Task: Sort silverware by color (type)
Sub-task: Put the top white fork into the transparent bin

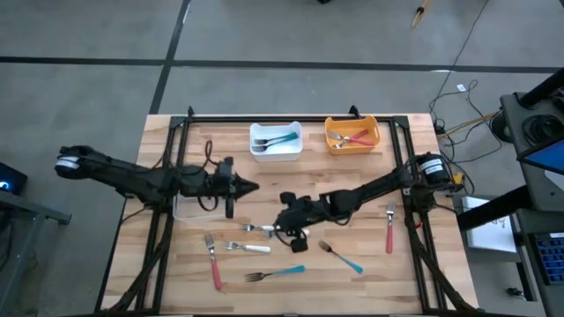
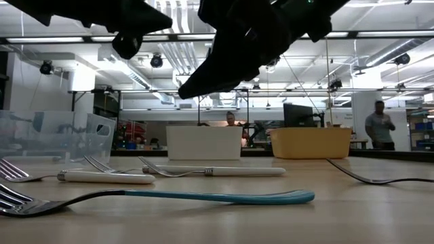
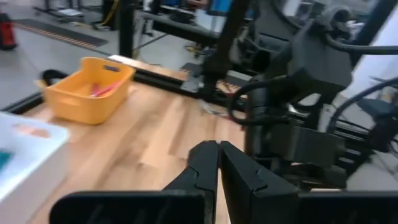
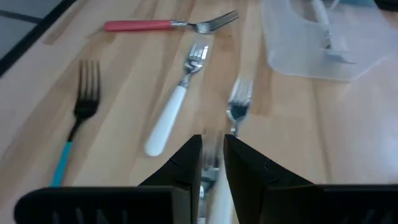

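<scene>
Right gripper (image 4: pixel 212 163) at frame centre, hovering over white-handled fork (image 4: pixel 235 111): shiny tines, handle mostly hidden behind fingers. Second white fork (image 4: pixel 174 107), teal fork (image 4: pixel 74 121), red fork (image 4: pixel 168 24) lying loose on worktop (image 4: pixel 124 81), lower centre. Left gripper (image 3: pixel 219 163) pressed together, centre-left, beside clear bin (image 4: pixel 323 37), contents blurred.

- The table (image 1: pixel 370 282) is pale wood planks, smooth and matt.
- On it, forks (image 4: pixel 180 93) have shiny metal heads and glossy plastic handles.
- The clear bin (image 4: pixel 323 37) looks like frosted plastic.
- The orange bin (image 3: pixel 87 90) is probably matt plastic.
</scene>
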Available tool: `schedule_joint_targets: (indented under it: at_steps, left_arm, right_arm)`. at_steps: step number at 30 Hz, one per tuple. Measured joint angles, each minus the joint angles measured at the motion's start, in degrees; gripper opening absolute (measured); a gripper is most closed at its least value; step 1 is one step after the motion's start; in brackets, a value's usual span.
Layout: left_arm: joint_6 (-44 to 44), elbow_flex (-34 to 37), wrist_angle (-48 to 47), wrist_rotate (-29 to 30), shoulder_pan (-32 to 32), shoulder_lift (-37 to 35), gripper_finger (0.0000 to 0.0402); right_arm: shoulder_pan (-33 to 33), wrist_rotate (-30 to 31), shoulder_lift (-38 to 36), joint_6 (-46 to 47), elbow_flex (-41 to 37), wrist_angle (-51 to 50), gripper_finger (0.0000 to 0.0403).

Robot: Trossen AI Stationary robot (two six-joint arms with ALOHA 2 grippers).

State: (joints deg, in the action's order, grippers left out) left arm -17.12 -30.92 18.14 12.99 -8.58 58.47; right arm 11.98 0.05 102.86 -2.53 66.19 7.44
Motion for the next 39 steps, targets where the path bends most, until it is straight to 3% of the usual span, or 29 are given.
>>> schedule_joint_targets:
  at_steps: [9,18,25,33,39]
  left_arm:
    - [0.05,0.0,7.33,-0.02,-5.15,8.58,0.0]
    - [0.08,-0.15,9.61,-0.03,-6.36,11.88,0.0]
    - [3.02,-0.2,9.6,-0.03,-6.33,11.45,0.0]
    - [6.72,-0.22,9.87,0.01,-6.33,11.22,0.0]
    - [9.48,-0.28,10.42,0.12,-6.31,11.13,0.0]
  right_arm:
    - [3.62,0.15,0.36,8.13,-0.15,-0.76,0.0059]
    - [5.62,0.56,0.36,10.13,-0.15,-0.72,0.0059]
    - [5.93,4.12,0.36,10.15,-0.2,-0.7,0.0059]
    - [5.69,14.82,2.34,5.8,-0.39,1.02,0.0059]
    - [4.57,15.0,9.14,5.12,-0.12,7.98,0.0059]
